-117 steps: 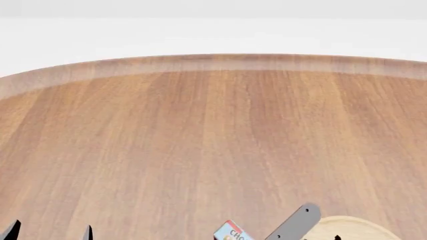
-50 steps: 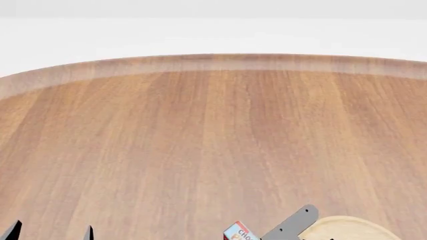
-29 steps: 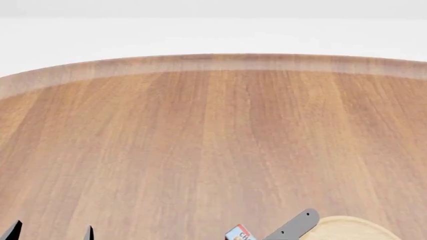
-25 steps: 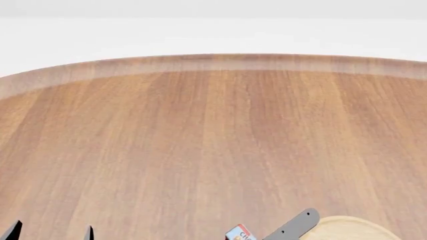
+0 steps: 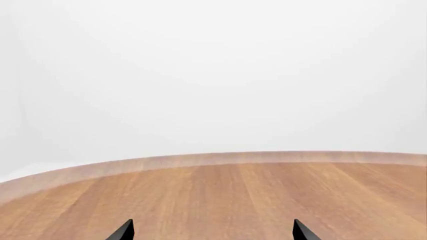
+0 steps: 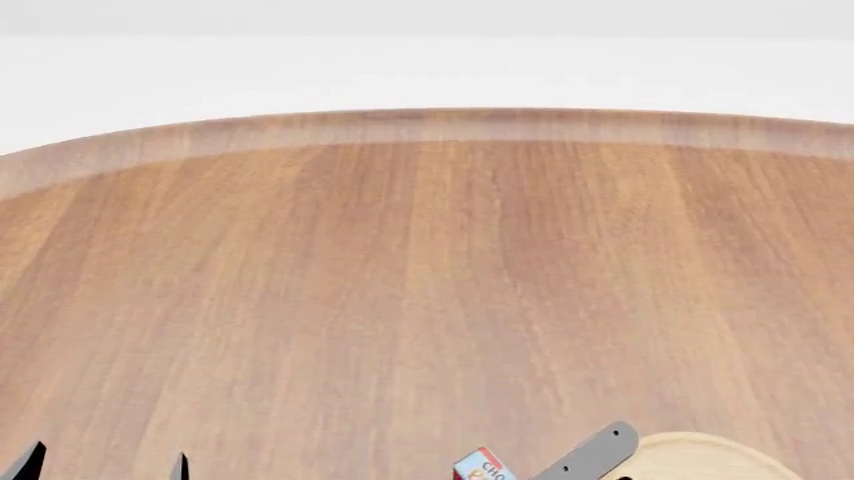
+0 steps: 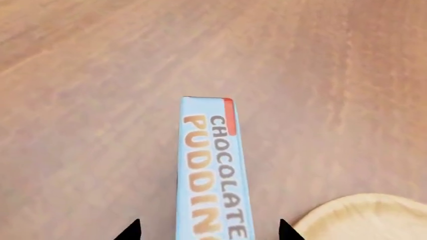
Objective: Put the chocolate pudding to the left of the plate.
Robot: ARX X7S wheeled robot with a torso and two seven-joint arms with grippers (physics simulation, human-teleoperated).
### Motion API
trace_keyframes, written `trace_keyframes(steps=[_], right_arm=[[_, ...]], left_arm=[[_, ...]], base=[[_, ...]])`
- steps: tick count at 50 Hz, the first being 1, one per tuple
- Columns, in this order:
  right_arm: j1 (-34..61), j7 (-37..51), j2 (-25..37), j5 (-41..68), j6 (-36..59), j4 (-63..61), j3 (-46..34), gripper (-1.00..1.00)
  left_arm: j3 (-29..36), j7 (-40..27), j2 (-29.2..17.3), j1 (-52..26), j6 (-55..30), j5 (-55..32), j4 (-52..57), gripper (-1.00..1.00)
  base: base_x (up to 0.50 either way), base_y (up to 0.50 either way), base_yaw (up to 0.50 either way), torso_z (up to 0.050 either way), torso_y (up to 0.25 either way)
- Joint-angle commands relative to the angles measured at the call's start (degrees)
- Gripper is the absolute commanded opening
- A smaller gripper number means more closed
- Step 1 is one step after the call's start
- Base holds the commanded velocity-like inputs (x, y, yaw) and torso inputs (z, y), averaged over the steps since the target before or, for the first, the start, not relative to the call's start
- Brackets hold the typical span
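right wrist view shows my right claw point(image 7: 208, 231) spread astride the chocolate pudding point(image 7: 210, 165), just left of the plate point(image 7: 373, 217); light, stiff carton, best pinched across its broad faces.

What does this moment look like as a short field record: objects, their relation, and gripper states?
surface: round wooden table
chocolate pudding: on the left side of the plate, between the right gripper's open jaws, not clamped
plate: light wood, apart from the box
right gripper: open, straddling the box
left gripper: open, holds nothing, over bare table
head view: box and plate cut off by the lower edge
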Motion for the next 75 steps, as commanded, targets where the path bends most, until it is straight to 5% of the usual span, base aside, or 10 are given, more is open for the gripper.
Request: trace_keyframes(steps=[1,35,51,67,75], right_arm=[[-1.02,-0.65,0.03,-1.24,-0.21,0.08,-0.74,1.00],[-2.31,0.89,2.15,0.25,1.22,-4.53,0.59,1.00],[-4.83,3.98,6.65,3.93,6.28,-18.13,3.20,1.00],[-15.26,20.75,15.67,17.04,13.83,-51.26,18.15,1.00],[-22.52,35.37,19.01,8.38,13.55,-65.97,20.90,1.00]], left_arm=[[0.10,-0.14,-0.12,-0.09,0.00,-0.09,0.01,1.00],[0.66,-0.47,-0.45,-0.12,0.25,-0.01,-0.07,1.00],[0.98,-0.64,-0.52,-0.29,0.21,0.05,-0.11,1.00],[0.99,-1.16,-0.93,-0.01,-0.03,0.14,0.81,1.00],[0.29,-2.18,-1.99,1.09,-0.23,0.66,3.55,1.00]], base=[[0.00,0.00,0.00,0.000,0.000],[0.00,0.00,0.00,0.000,0.000],[0.00,0.00,0.00,0.000,0.000],[0.00,0.00,0.00,0.000,0.000],[0.00,0.00,0.00,0.000,0.000]])
